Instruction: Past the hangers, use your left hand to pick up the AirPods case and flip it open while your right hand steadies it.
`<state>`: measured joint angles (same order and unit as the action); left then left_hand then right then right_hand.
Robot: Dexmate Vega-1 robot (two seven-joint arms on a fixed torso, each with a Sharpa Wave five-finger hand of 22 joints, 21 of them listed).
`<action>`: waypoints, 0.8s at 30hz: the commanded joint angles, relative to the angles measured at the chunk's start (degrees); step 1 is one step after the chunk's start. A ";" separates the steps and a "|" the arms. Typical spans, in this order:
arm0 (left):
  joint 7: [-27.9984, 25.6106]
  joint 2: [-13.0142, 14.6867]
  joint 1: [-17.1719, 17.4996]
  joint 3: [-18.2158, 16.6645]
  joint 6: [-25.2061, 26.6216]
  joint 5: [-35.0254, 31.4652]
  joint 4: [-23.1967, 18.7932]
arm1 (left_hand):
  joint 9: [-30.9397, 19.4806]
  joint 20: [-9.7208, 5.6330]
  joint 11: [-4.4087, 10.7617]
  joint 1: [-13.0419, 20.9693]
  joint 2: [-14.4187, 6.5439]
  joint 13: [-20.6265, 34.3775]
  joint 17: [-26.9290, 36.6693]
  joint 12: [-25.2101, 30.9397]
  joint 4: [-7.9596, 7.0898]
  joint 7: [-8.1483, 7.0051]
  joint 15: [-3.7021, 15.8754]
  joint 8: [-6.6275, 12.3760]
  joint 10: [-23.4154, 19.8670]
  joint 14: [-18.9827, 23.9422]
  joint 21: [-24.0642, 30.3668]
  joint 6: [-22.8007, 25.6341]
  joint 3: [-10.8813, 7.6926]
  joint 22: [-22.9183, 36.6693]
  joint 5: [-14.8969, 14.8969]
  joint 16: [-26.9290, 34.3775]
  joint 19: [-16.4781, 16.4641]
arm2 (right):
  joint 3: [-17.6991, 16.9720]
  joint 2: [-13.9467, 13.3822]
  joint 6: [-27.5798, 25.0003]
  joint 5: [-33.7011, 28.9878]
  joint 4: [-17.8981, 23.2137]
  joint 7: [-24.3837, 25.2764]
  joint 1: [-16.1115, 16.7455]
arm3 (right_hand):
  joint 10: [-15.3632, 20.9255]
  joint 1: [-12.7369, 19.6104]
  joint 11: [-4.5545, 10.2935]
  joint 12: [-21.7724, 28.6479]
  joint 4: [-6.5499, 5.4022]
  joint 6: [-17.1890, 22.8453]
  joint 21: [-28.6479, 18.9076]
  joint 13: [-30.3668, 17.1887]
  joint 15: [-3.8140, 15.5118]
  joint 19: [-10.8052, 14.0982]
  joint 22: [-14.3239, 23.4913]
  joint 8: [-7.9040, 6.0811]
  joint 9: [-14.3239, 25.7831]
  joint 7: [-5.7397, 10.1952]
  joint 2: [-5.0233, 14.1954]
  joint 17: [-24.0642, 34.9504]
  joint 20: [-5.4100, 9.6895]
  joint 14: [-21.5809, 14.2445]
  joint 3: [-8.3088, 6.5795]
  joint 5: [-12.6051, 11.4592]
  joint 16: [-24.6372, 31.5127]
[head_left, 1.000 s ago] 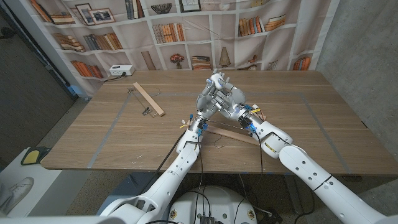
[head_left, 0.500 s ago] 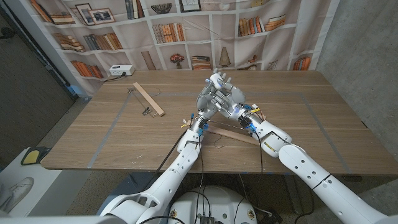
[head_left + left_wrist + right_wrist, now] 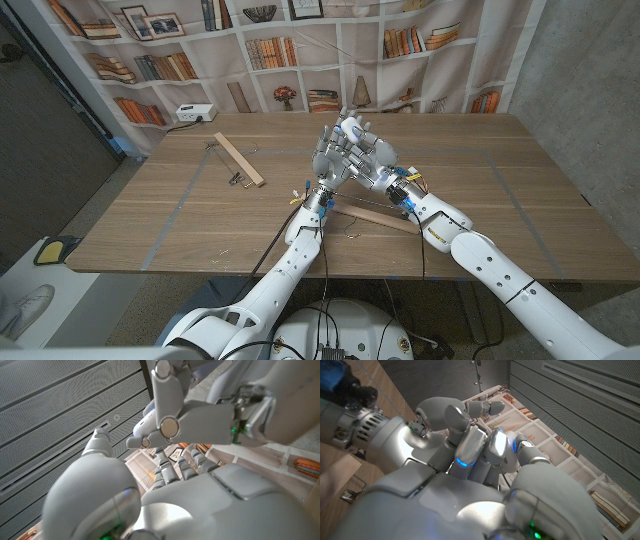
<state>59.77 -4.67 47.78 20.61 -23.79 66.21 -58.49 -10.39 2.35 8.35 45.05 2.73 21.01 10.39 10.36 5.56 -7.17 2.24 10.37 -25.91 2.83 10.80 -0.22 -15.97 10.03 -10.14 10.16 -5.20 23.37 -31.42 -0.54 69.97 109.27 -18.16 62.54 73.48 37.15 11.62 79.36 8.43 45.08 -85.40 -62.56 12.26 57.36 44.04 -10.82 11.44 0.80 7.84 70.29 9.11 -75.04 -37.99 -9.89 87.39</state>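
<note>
Head view has both hands raised together above the middle of the table, past the near hanger. The left hand and right hand are pressed close, fingers interleaved, with a small white rounded shape at the top of the cluster that may be the case; I cannot tell for sure, since it blends with the white fingers. It sits at the fingertips of both hands, above the palms and clear of the tabletop.

Left wrist view looks along the back of the left hand, its fingers extended and meeting the right hand, which crosses in front. What lies between them is hidden. Right wrist view shows the right hand with fingers bent forward against the left hand; the fingers overlap tightly. The right hand is closed and the left mostly open, but whether either truly grips the case cannot be told.

A second hanger lies well apart on the robot's left side of the table, near a white power strip at the far edge.
</note>
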 commanded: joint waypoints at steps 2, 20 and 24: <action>1.09 0.28 0.12 -0.46 -1.42 -0.54 -0.77 | -0.06 0.29 -0.19 -1.02 -0.03 -0.30 0.14 -0.27 -0.03 -0.16 -0.05 0.21 1.51 -1.27 -0.16 -0.52 0.54 0.14 -0.04 -0.02 0.92 | -0.81 -0.97 0.39 -0.34 0.59 -0.60 0.67 | 0.45 2.35 0.14 -0.08 -1.32 10.88 -0.68 0.06 -0.05 -0.21 0.26 -0.13 0.18 1.29 2.98 0.11 2.99 -0.23 -1.63 -0.26 0.17; -4.69 6.54 6.23 -0.58 -3.46 -1.27 -13.98 | -0.05 0.78 -0.09 -1.97 -0.08 -0.85 0.12 0.30 -0.18 -0.05 -0.51 0.34 1.69 -1.98 -0.14 -0.54 0.84 0.13 -0.09 0.19 1.55 | -3.33 -4.23 3.50 -3.20 4.27 1.23 3.99 | 0.82 2.61 0.15 -0.18 -1.38 11.50 -1.67 0.29 -0.06 -0.54 -0.62 -0.08 0.22 1.05 2.88 0.10 2.99 -0.59 -1.88 -0.30 0.21; -5.32 7.26 7.07 -0.54 -4.01 -0.90 -15.47 | -0.05 0.74 -0.11 -1.97 -0.18 -0.93 0.10 0.36 -0.16 -0.04 -0.51 0.36 1.69 -1.93 -0.10 -0.55 0.80 0.13 -0.11 0.26 1.52 | -3.36 -4.66 3.71 -3.69 4.92 1.76 4.29 | 1.00 2.63 0.15 -0.09 -1.38 11.55 -1.88 0.23 -0.06 -0.44 -0.62 -0.07 0.22 1.08 2.88 0.10 2.99 -0.61 -1.90 -0.31 0.20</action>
<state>57.18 -0.19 52.02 20.07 -26.41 64.96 -68.28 -10.40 3.07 8.09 43.49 2.50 19.94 10.40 10.36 5.45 -6.86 1.44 10.37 -24.44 1.40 10.54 -0.52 -15.39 10.01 -10.14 10.18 -3.87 20.97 -34.43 2.01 67.46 112.20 -17.41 65.31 74.09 37.10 11.61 79.36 8.42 45.27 -86.92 -62.08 12.26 57.05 43.24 -10.49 11.44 0.61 7.88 70.30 8.81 -75.04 -37.98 -9.97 87.39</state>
